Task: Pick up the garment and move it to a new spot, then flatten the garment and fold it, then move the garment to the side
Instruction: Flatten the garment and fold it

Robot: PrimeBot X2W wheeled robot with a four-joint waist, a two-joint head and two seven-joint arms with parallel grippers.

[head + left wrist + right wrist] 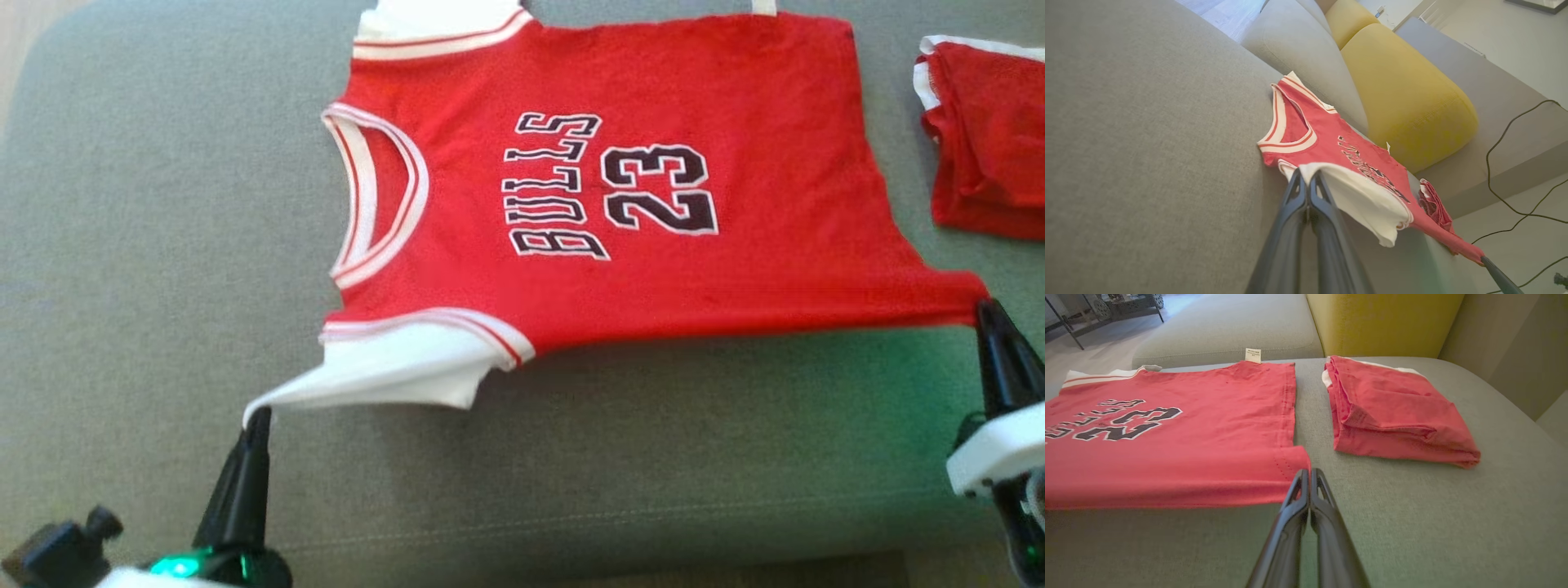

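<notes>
A red jersey [653, 180] with white trim and "BULLS 23" on it lies spread on the grey sofa seat [147, 245], collar toward the left. My left gripper [258, 415] is shut on its white near sleeve, which is drawn out toward me. In the left wrist view the left gripper [1306, 174] pinches that sleeve of the jersey [1331, 147]. My right gripper [985, 307] is shut on the near hem corner, which is lifted and stretched. In the right wrist view the right gripper [1309, 473] grips that corner of the jersey [1188, 437].
A folded red garment [988, 147] lies to the right of the jersey, also plain in the right wrist view as the folded garment [1392, 412]. A yellow cushion [1404, 90] stands behind the seat. Cables [1515, 175] hang in front of the wall. The sofa's front edge [571, 523] is near me.
</notes>
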